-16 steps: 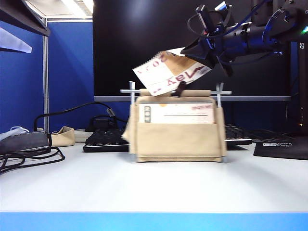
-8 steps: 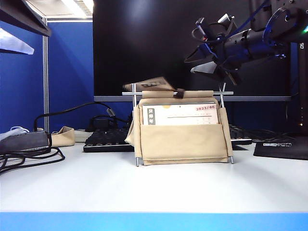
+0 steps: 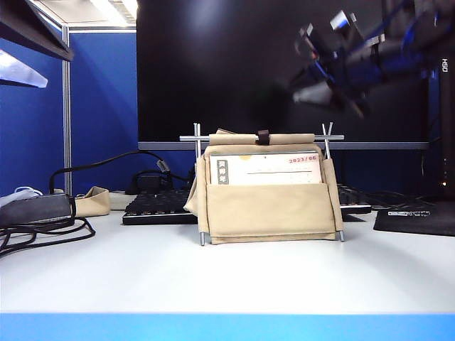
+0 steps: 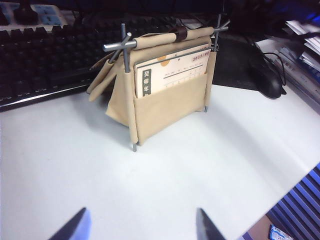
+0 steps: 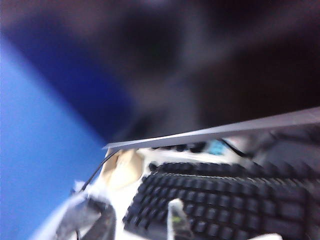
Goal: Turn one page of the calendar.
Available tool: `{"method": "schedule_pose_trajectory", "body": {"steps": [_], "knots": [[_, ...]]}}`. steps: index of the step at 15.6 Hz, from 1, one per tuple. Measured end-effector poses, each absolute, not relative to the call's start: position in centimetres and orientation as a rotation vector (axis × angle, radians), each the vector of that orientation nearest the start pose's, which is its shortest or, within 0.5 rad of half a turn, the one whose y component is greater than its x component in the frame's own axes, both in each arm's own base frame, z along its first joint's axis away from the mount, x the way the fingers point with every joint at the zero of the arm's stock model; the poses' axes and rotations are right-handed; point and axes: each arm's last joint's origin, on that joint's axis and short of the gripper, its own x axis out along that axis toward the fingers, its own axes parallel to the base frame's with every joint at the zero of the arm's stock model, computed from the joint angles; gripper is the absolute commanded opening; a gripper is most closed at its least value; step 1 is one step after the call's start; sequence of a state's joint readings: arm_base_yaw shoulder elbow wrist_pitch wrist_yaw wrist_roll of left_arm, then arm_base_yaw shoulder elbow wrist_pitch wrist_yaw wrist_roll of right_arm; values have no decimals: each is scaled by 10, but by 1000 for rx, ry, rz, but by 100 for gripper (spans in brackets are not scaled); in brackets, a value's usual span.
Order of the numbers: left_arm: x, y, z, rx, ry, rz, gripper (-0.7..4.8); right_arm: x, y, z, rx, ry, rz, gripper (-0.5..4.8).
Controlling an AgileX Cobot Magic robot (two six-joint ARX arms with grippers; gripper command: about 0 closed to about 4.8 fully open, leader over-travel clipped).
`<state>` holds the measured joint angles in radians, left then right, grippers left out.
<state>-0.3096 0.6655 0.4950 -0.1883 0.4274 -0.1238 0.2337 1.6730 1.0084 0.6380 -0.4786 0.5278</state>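
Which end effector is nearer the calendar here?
Hard to call. The right end effector hangs blurred above the calendar, upper right. The left end effector hovers open over the table in front of it.

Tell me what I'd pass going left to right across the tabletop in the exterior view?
Black power brick with cables → small beige pouch → black keyboard → calendar → dark mat. Above the calendar's right side, the right gripper hangs blurred in front of the monitor.
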Motion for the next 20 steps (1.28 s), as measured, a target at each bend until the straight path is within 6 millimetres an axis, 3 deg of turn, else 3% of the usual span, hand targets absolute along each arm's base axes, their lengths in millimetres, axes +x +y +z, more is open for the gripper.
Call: {"method": "schedule_pose_trajectory", "body": {"steps": [1, 2, 4, 5, 8, 11, 13, 15, 17, 20], "knots": [[141, -58, 251, -138, 413, -705, 111, 350, 103, 268, 445, 204, 707, 113], [141, -58, 251, -139, 414, -706, 30, 338, 104, 279, 344, 202, 711, 112], [124, -52, 264, -134, 306, -697, 24, 297, 94, 298, 180, 196, 628, 112], [116, -48, 271, -125, 240, -679, 24, 281, 89, 301, 167, 175, 617, 111], [72, -32, 291, -31, -36, -605, 24, 207, 67, 307, 160, 42, 533, 81], [59, -26, 277, -27, 5, -560, 24, 154, 53, 282, 164, 47, 503, 71], [69, -29, 249, -82, 124, -554, 24, 115, 46, 247, 165, 157, 487, 30], [76, -32, 231, -102, 152, -551, 24, 94, 43, 226, 167, 144, 528, 30], [81, -33, 220, -103, 148, -552, 23, 83, 40, 213, 174, 80, 545, 30], [86, -35, 199, -101, 207, -548, 24, 84, 40, 173, 173, 129, 507, 5]]}}
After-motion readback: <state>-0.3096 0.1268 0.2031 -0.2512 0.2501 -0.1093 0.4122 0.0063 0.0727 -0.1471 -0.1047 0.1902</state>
